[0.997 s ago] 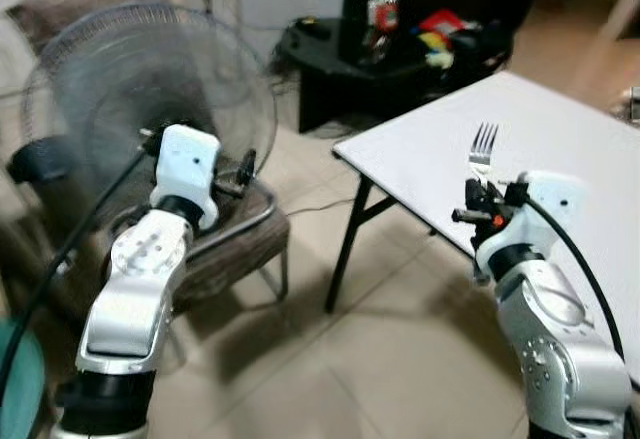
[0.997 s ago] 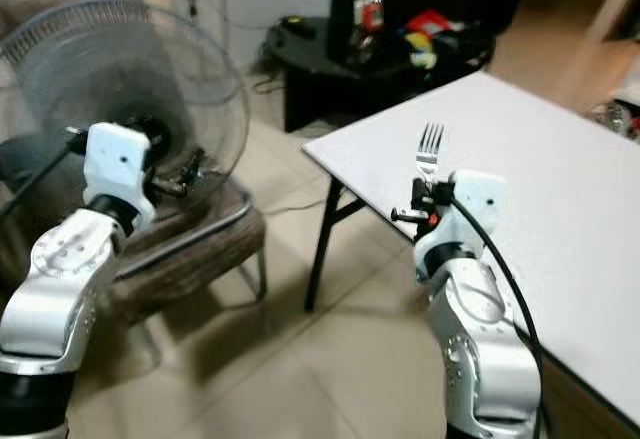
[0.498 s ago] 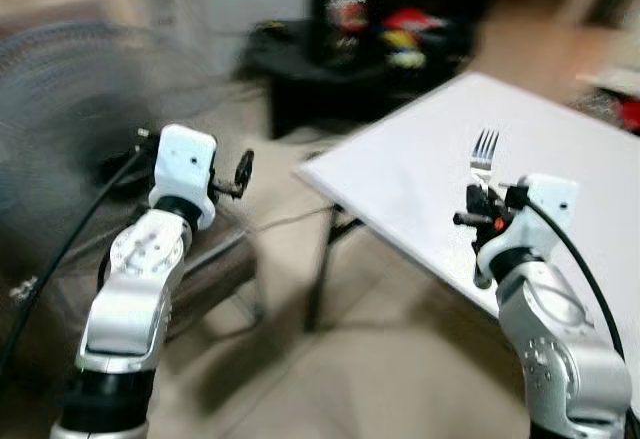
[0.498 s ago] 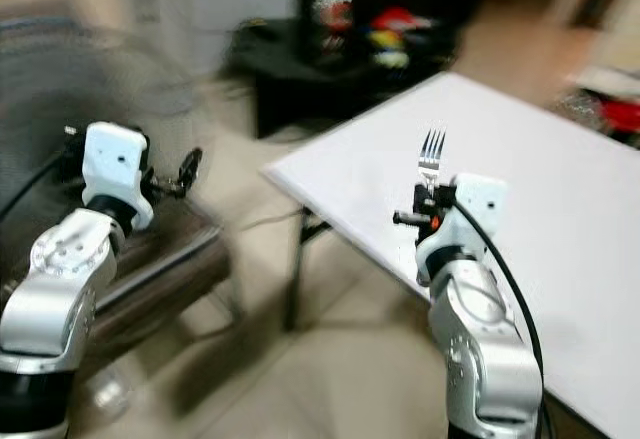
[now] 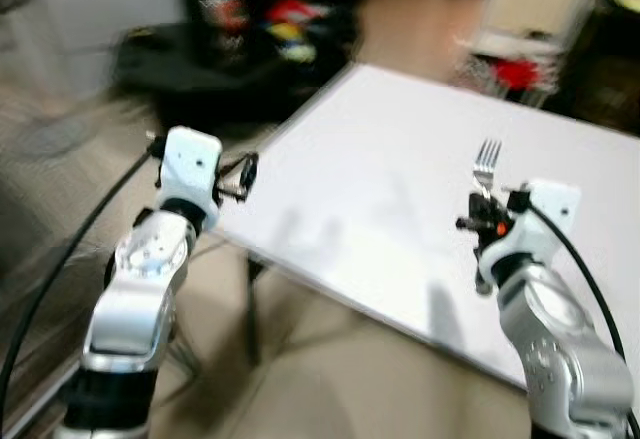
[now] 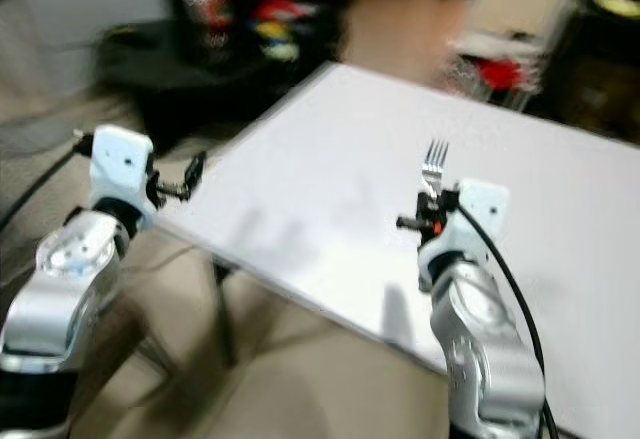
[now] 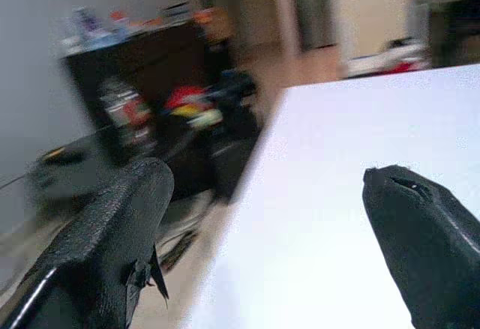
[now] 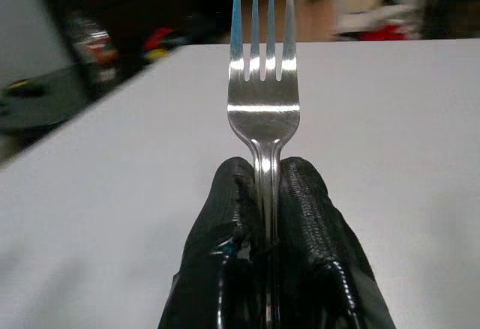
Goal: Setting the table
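My right gripper [image 5: 484, 194] is shut on a silver fork [image 5: 486, 162], held nearly level with the tines pointing forward, above the near part of the white table [image 5: 400, 199]. In the right wrist view the fork [image 8: 262, 82] sticks out of the two pressed black fingers [image 8: 300, 216]. My left gripper [image 5: 246, 174] stands open at the table's left edge with nothing in it. In the left wrist view its fingers [image 7: 112, 224] are wide apart over the white table top [image 7: 322, 194].
A black low cabinet [image 5: 230, 49] with red and yellow items stands beyond the table's far left corner. Red and white objects [image 5: 510, 64] lie past the table's far edge. Beige floor tiles [image 5: 300, 389] run below the near edge. The head views are blurred.
The camera has swung right: the fan and chair have mostly left the picture and the white table now spreads across it. Both arms keep their pose, the fork still held.
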You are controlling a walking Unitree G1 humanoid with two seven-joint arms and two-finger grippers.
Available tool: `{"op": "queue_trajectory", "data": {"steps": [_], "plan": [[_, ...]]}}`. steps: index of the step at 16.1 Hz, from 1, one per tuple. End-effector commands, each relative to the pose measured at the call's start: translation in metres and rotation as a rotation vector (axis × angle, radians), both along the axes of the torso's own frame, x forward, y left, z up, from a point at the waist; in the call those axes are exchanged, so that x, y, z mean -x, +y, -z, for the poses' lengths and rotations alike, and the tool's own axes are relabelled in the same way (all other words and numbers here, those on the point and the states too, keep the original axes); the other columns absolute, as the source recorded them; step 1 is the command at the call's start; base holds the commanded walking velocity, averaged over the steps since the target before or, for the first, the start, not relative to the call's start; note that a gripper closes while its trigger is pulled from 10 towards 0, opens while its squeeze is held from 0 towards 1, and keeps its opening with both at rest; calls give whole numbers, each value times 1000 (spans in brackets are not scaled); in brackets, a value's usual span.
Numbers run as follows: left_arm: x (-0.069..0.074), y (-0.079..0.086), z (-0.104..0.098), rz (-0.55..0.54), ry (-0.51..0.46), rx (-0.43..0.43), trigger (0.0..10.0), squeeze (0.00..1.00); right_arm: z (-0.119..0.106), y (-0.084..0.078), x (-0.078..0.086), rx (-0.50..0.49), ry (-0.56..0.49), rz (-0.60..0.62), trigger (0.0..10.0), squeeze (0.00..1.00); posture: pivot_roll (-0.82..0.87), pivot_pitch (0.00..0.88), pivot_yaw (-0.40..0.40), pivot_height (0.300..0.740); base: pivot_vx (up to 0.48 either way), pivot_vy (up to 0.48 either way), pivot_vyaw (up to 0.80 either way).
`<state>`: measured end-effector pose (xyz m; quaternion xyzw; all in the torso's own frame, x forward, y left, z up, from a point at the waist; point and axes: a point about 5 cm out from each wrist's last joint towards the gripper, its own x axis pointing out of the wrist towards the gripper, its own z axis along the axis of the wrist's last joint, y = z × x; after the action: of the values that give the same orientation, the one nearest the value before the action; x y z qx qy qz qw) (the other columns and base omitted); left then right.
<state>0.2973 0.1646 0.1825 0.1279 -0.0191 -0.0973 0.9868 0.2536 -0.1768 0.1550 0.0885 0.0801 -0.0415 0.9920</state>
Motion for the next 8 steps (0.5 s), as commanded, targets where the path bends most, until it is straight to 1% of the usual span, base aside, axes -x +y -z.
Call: {"op": "queue_trajectory", "data": {"steps": [1,3,4,5,6,7,8], "plan": [[-1,-10,-3,47,-6,2,10000,0,-2,-5,2,9,4,29,10000,0,-15,0,-21,740,368,0,-781],[-1,-10,-2,58,-2,-2,10000,0,2,-4,4,8,35,28,10000,0,-17,0,-17,740,358,0,-772],[-1,-11,-1,65,0,-9,10000,0,6,-4,5,14,58,24,10000,0,-17,0,-17,740,334,0,-519],[0,-12,0,70,6,-21,10000,0,12,-4,7,18,106,24,10000,0,-18,0,-16,740,0,0,0],[1,-14,2,104,16,-21,10000,0,15,-5,9,26,136,27,10000,0,-18,0,-16,740,0,0,0],[2,-15,2,115,18,-22,10000,0,16,-5,9,27,146,28,10000,0,-16,0,-19,740,0,0,0],[4,-18,2,148,20,-24,10000,0,19,-5,10,31,176,26,10000,0,-17,0,-18,740,0,0,0]]}}
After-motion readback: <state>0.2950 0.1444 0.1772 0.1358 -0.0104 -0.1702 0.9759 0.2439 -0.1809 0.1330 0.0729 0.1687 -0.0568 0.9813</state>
